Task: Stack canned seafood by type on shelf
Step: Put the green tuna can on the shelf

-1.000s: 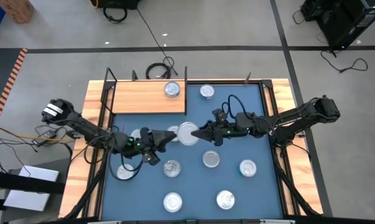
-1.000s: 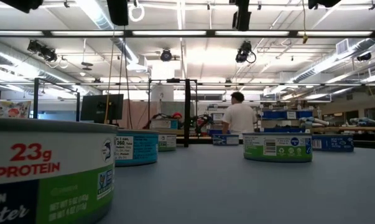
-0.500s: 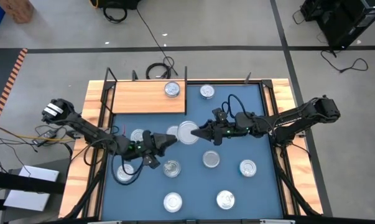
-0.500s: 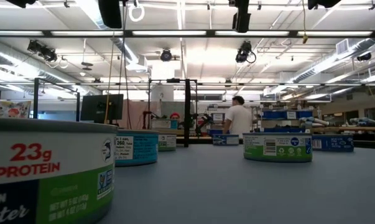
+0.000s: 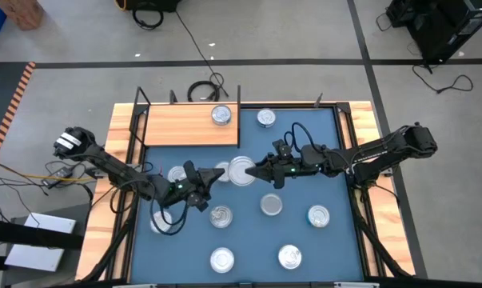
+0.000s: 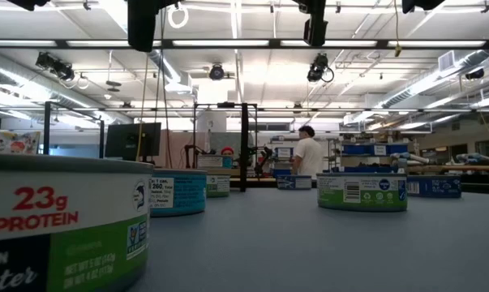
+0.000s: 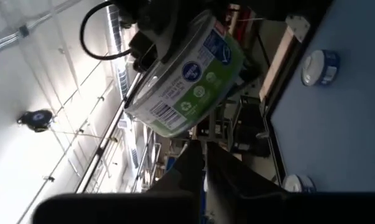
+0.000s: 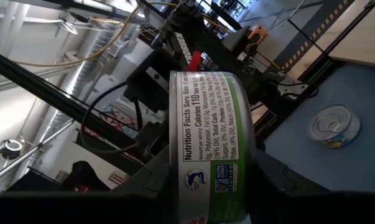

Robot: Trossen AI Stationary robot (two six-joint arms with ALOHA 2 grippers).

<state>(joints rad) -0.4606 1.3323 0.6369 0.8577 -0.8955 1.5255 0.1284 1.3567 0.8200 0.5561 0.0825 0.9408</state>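
Nearest the table's front edge, two tins (image 5: 221, 259) lying well clear of the shelf (image 5: 191, 125). Farther in, left gripper (image 5: 209, 179) hanging with fingers pinched narrow, nothing visibly between them, a short way before the shelf's front edge. Beside it, right gripper (image 5: 252, 170) clamped on a green-labelled tin (image 5: 241, 171), just off the shelf's front right corner. Farthest, one tin (image 5: 221, 115) sitting on the shelf itself.

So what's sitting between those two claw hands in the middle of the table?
In the high view, a green-labelled tin lies between them, held by the right gripper. The left gripper faces it from the other side.
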